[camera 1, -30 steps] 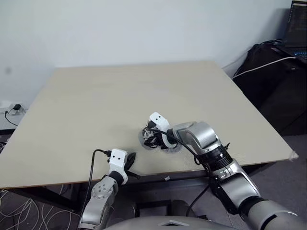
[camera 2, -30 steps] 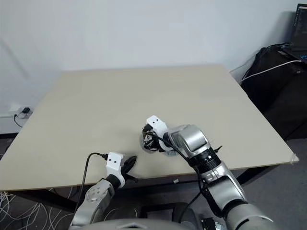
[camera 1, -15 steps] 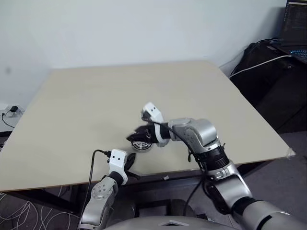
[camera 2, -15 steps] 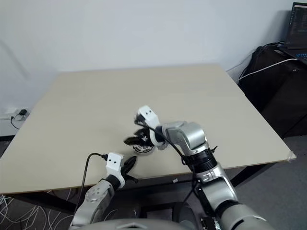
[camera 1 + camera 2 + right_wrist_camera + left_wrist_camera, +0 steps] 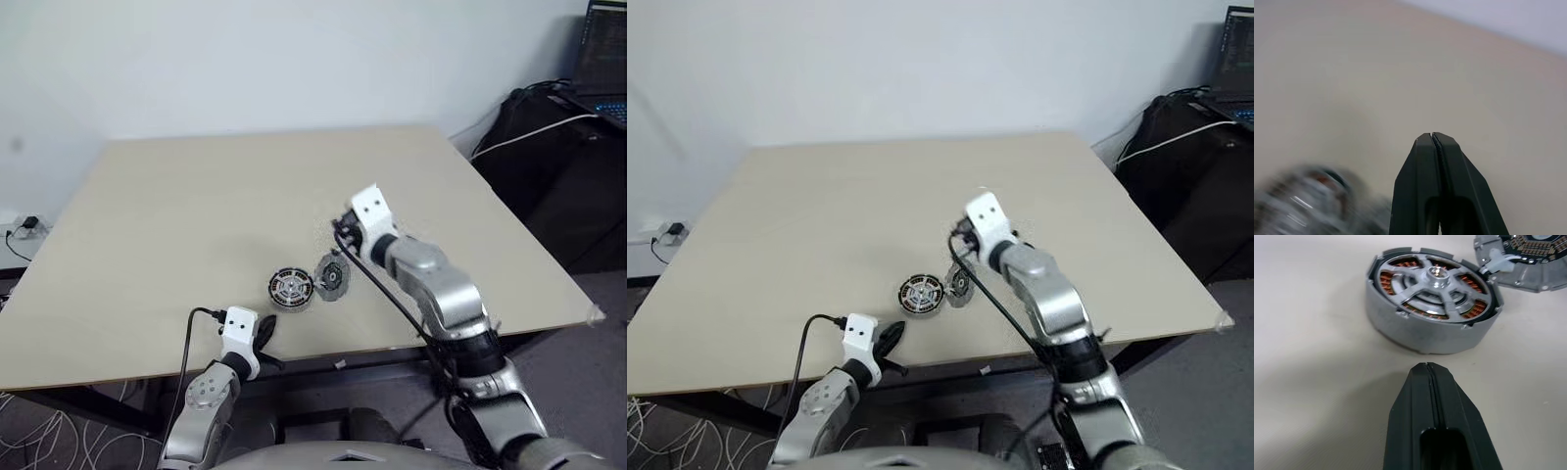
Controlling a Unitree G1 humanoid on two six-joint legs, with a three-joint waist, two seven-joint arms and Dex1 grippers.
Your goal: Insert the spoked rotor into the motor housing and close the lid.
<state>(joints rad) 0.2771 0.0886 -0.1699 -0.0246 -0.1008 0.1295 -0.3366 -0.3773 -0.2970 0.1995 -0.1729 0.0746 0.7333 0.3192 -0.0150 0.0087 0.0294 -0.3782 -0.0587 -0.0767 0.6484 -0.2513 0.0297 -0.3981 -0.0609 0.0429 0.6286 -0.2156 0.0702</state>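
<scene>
Right end effector (image 5: 1433,139), fingers pressed together & empty, hangs above the counter (image 5: 196,206), beyond and to the right of the lid (image 5: 333,277). Lid lies just right of the motor housing (image 5: 291,288), spoked rotor (image 5: 1436,281) seated inside. Left end effector (image 5: 1429,369), also closed & empty, points at the housing from the near edge; right arm likely nearer the lid.

A: Surface?
B: Light beige table (image 5: 196,196), plain top.
A: What lies on it?
B: Two round parts near the front edge. Motor housing (image 5: 292,288) lies flat, spoked rotor (image 5: 1433,281) seated inside, copper windings showing between the spokes. The lid (image 5: 333,276) sits just beside it, tilted, dark middle showing.
</scene>
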